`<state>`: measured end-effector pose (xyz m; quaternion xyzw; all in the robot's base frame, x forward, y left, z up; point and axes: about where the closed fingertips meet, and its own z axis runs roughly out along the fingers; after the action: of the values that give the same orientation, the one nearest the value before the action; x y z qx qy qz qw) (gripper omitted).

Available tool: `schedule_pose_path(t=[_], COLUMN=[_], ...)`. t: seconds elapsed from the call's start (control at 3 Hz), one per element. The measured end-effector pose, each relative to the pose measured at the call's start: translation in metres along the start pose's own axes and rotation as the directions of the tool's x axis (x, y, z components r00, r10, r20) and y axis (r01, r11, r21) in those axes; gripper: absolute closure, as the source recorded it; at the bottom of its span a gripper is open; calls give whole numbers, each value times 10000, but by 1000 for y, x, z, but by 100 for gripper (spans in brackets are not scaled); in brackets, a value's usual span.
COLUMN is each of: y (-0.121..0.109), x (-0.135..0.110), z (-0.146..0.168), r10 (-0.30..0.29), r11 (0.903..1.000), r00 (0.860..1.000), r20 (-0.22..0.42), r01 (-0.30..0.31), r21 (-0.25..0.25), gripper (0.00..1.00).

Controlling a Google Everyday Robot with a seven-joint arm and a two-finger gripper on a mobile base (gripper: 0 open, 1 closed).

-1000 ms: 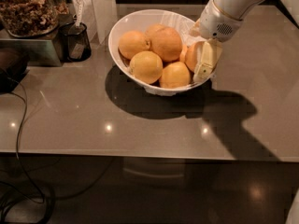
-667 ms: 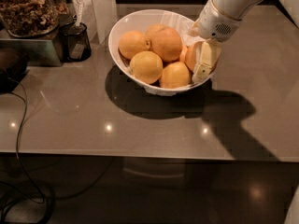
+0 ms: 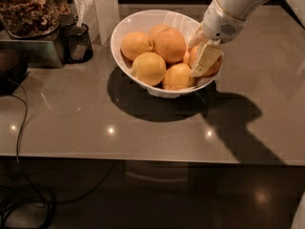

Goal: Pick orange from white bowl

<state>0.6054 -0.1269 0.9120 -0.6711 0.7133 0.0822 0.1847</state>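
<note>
**A:** Starting at the gripper (image 3: 206, 61), where is it?

**B:** Down inside the white bowl (image 3: 162, 17), on its right-hand side. It hangs from the white arm (image 3: 238, 4), which reaches in from the upper right. A cream part of it lies across the front of the orange (image 3: 215, 69), and that fruit sits against the bowl's right wall.

**A:** Has it closed on the fruit?

**B:** I cannot tell. Orange skin shows on both sides of the cream part, but any contact is hidden.

**A:** What's around it?

**B:** 4 more fruits. A front orange (image 3: 177, 76) sits just left of the target and seems to touch it. Further left is a paler one (image 3: 149, 68), and at the back are a large orange (image 3: 167, 43) and another (image 3: 137, 44). The bowl stands on a glossy grey countertop (image 3: 143, 123), with a dark mesh cup (image 3: 78, 42) well off to the left.

**A:** What could go wrong?

**B:** I see 3 risks. Smooth, round skin could roll out of an off-centre squeeze and drop back into the pile. The gripper is close to the rim, so a sideways pull could catch the wall and tip or drag the bowl. The neighbouring fruit may also shift or ride up as the orange lifts. A straight upward lift looks safest to me.
</note>
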Motion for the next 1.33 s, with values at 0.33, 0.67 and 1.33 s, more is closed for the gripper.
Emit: schedule_pose_path(t=[0.33, 0.67, 1.33], y=[0, 0, 0], x=[0, 0, 0], z=[0, 0, 0], r10=[0, 0, 0], r11=[10000, 10000, 10000], r00=[10000, 10000, 10000], r20=[0, 0, 2], r01=[0, 0, 0], r21=[0, 0, 2], gripper=[65, 88, 100])
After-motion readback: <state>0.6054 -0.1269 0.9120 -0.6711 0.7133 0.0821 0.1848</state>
